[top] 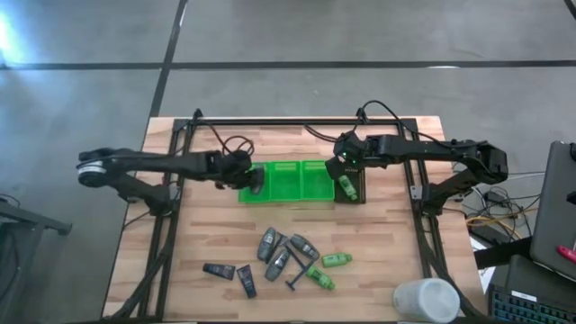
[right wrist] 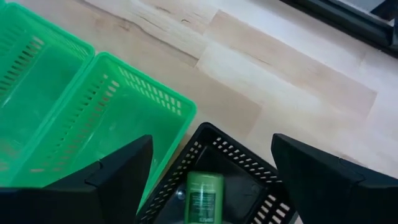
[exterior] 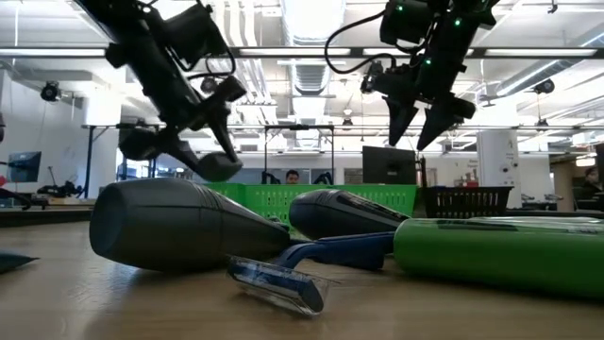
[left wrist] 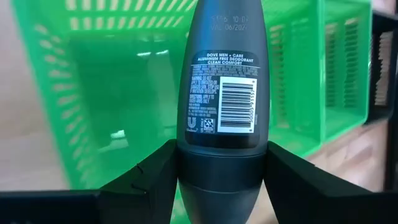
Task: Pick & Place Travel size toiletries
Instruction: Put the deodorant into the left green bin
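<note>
My left gripper (top: 255,177) is shut on a grey oval deodorant bottle (left wrist: 224,93) above the left compartment of the green tray (top: 290,191). My right gripper (top: 342,166) is open and empty above the small black bin (right wrist: 245,168). One green mini bottle (right wrist: 202,198) lies in that bin. More toiletries lie on the table near the front: grey oval bottles (top: 269,243), dark flat tubes (top: 219,269), green mini bottles (top: 336,260) and a thin razor (top: 297,270). My left gripper pinches the grey bottle between its two fingers (left wrist: 149,180), on the bottle's two narrow sides (left wrist: 184,163) near the end closest to the wrist. The fingers slant down from the table's left. The bottle is lifted clear above the tray (exterior: 219,167), its labelled face toward the wrist camera.
A black frame (top: 297,121) runs around the wooden table top. A white cylinder (top: 425,300) stands at the near right corner. In the low view a grey bottle (exterior: 179,225), a razor (exterior: 283,280) and a green bottle (exterior: 500,250) lie close to the camera.
</note>
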